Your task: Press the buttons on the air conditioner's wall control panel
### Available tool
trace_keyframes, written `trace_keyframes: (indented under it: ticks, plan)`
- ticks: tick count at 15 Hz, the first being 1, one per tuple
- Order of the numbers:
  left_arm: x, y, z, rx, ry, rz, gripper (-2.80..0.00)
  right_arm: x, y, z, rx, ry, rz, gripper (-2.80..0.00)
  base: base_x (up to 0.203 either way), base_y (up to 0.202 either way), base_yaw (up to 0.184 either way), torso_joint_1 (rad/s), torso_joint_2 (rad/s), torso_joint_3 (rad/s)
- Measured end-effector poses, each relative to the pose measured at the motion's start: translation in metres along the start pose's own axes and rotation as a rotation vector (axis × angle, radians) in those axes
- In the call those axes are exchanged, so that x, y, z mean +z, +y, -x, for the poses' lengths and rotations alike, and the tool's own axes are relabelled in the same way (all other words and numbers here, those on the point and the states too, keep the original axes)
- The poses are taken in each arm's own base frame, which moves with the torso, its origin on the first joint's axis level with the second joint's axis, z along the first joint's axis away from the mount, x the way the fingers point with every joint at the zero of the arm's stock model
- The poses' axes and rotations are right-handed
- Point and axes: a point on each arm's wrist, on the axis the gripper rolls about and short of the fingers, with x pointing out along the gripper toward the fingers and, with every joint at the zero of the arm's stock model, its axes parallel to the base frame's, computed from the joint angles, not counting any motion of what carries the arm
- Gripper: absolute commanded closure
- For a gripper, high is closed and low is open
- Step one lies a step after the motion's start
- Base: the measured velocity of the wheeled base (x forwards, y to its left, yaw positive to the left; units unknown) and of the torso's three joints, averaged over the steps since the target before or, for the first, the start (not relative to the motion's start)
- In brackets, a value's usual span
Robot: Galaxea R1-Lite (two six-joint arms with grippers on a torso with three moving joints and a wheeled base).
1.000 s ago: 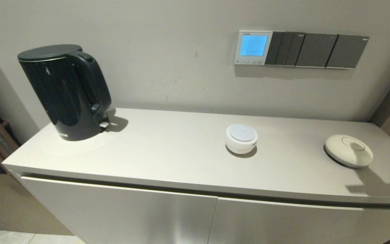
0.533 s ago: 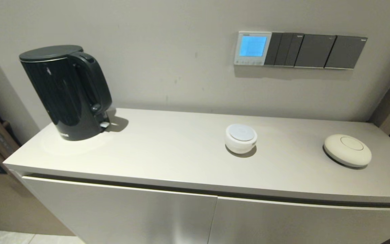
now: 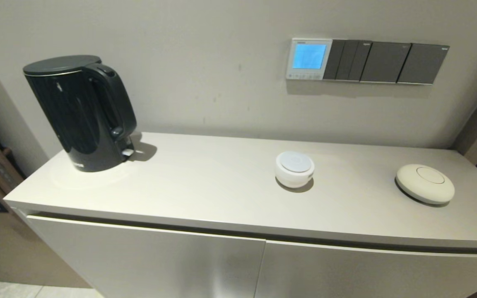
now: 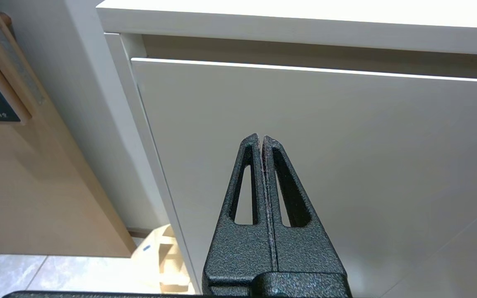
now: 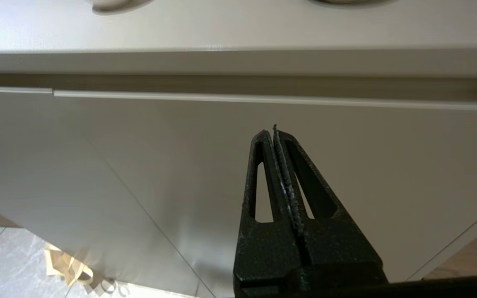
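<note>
We see a long pale cabinet [image 3: 222,194] filling the lower frame of the head view, a black kettle [image 3: 79,111] at its upper left. Dark switch plates [image 3: 387,62] run along the wall at upper right; touching their left end sits the air conditioner's wall control panel [image 3: 309,58], screen glowing blue, the buttons [image 3: 304,76] along its lower edge. Our left gripper [image 4: 262,142] and right gripper [image 5: 274,134] face the cabinet doors below the countertop, each with fingers pressed together, holding nothing.
</note>
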Motion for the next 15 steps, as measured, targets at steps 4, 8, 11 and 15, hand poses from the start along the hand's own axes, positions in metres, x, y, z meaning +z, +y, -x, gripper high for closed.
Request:
trace_keyframes:
  ticks: [4, 8, 11, 15]
  plan:
    - [0.000, 0.000, 0.000, 0.000, 0.000, 0.000, 0.00, -0.010, 0.000, 0.004, -0.024, -0.031, 0.002, 0.00, 0.000, 0.000, 0.000, 0.000, 0.00, 0.000]
    - [0.000, 0.000, 0.000, 0.000, 0.000, 0.000, 0.00, -0.013, -0.001, 0.005, -0.080, -0.026, 0.002, 0.00, 0.000, 0.000, 0.000, 0.000, 0.00, 0.000]
    - [0.000, 0.000, 0.000, 0.000, 0.000, 0.000, 0.00, -0.017, -0.002, 0.005, -0.124, -0.002, -0.032, 0.00, 0.000, 0.000, 0.000, 0.000, 0.00, 0.000]
    - [0.000, 0.000, 0.000, 0.001, 0.000, 0.000, 0.00, -0.017, -0.002, 0.005, -0.131, 0.002, -0.037, 0.00, 0.000, 0.000, 0.000, 0.000, 0.00, 0.000]
